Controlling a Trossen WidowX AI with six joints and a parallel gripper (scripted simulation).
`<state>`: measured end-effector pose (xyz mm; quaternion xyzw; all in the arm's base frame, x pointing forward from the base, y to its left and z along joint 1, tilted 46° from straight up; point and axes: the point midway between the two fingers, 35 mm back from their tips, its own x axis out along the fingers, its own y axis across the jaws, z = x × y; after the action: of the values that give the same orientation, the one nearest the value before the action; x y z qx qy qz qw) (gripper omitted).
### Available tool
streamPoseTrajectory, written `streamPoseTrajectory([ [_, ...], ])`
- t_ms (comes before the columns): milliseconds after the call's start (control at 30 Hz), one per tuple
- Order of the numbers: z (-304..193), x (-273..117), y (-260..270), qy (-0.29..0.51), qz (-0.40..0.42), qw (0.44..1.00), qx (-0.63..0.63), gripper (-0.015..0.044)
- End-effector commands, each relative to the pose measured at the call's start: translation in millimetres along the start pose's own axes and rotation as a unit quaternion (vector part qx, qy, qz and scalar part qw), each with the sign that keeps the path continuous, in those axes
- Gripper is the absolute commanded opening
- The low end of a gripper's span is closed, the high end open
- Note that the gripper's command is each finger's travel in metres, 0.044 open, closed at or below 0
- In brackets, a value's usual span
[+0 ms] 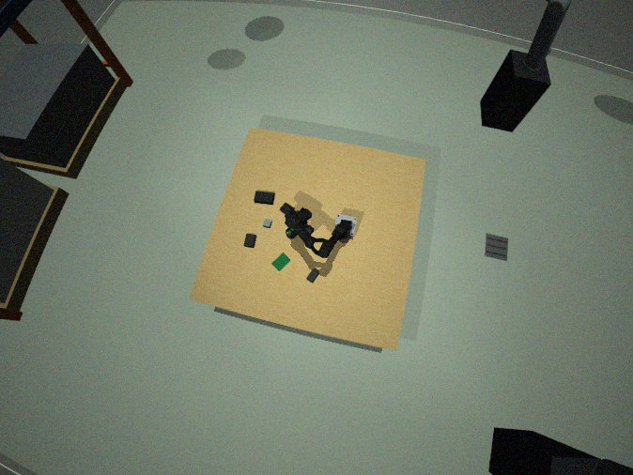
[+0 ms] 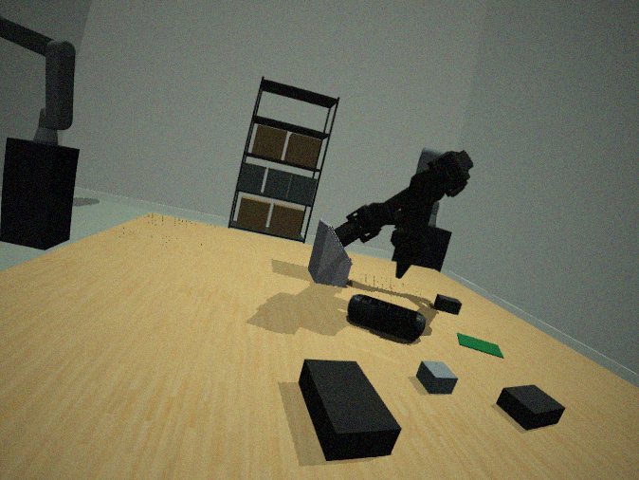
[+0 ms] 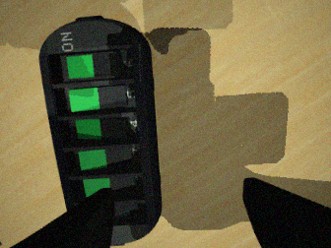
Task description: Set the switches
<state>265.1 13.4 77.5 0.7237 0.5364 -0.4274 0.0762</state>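
The dark grey controller unit sits on the bench with its switches up and its label showing. In the wrist view five green switch ends show in a column on the side marked ON; the lowest switch is mostly covered by a finger. Which ends are pressed is hard to tell under the shadows. My gripper is open and empty above the unit. In the wrist view the left finger overlaps the unit's lower end, and the right finger is out over the bench to the unit's right.
A large black block, a small grey block, a dark block, a green board and another dark block lie around the unit. The arm's base plate is behind.
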Motion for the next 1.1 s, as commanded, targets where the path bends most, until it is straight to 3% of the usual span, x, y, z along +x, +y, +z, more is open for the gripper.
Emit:
streamPoseTrajectory([
  [0, 0.2, -2.7, 0.6, -0.003, 0.001, 1.0, -0.004, 0.021],
  [267, 0.2, -2.7, 0.6, -0.003, 0.001, 1.0, -0.004, 0.0],
  [633, 0.2, -2.7, 0.6, -0.003, 0.001, 1.0, -0.004, 0.0],
  [1067, -0.6, -2.4, 0.4, 0.0, 0.001, 1.0, -0.001, 0.0341],
])
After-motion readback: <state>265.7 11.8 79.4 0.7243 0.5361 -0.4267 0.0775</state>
